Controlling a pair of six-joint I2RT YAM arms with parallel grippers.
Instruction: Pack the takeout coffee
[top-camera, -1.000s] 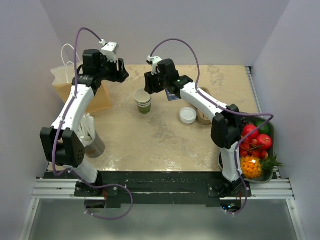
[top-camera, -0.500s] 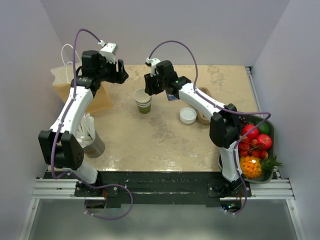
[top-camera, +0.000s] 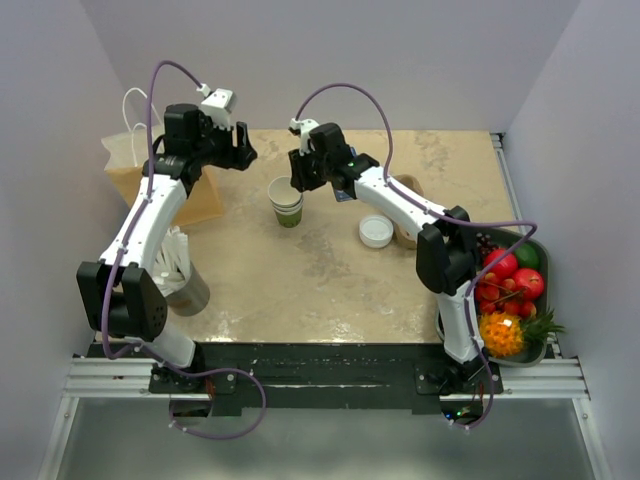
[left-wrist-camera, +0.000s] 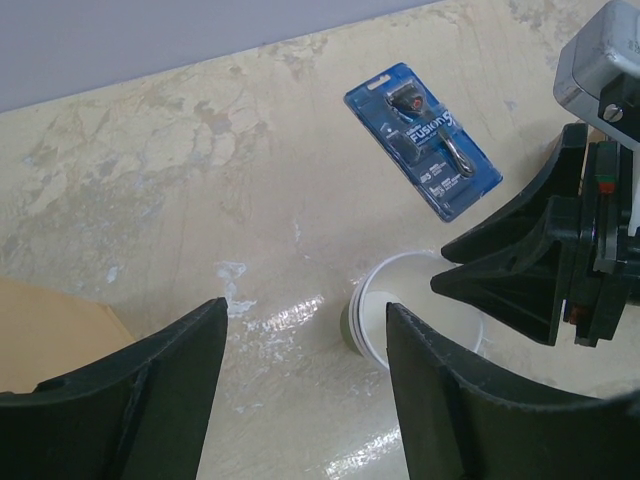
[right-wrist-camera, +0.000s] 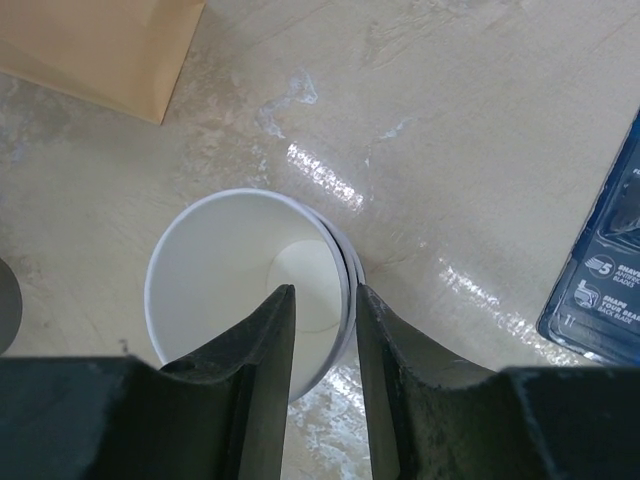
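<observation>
Items on the tabletop (top-camera: 330, 280), by count:
- Paper cup (top-camera: 287, 205): one stack, olive-green body with cream rim band, no lid fitted. The right wrist view shows three rims, one inside the other, as of three nested cups.
- Lid (top-camera: 376, 231): one, round, white, lying flat on the tabletop, well apart from the cup on its right.
- Paper bag (top-camera: 200, 200): one, brown, at the far left.
- Razor pack (left-wrist-camera: 422, 140): one, blue, lying flat to the right of the cup.
- Metal container (top-camera: 188, 293): one, holding white sticks, near left.
- Heap of fruit (top-camera: 505, 300): one, at the right edge.

Cup location: upright, toward the back of the tabletop, between the two end effectors.

Right end effector (right-wrist-camera: 325, 290): the fingers (right-wrist-camera: 250, 370) stand a narrow gap apart and straddle the right wall of the cup, one finger over the interior and one outside the rim. Whether either finger presses the wall cannot be told.

Left end effector (left-wrist-camera: 305, 305): spread wide, holding nothing, hanging above the bare tabletop between the paper bag and the cup, touching neither.
</observation>
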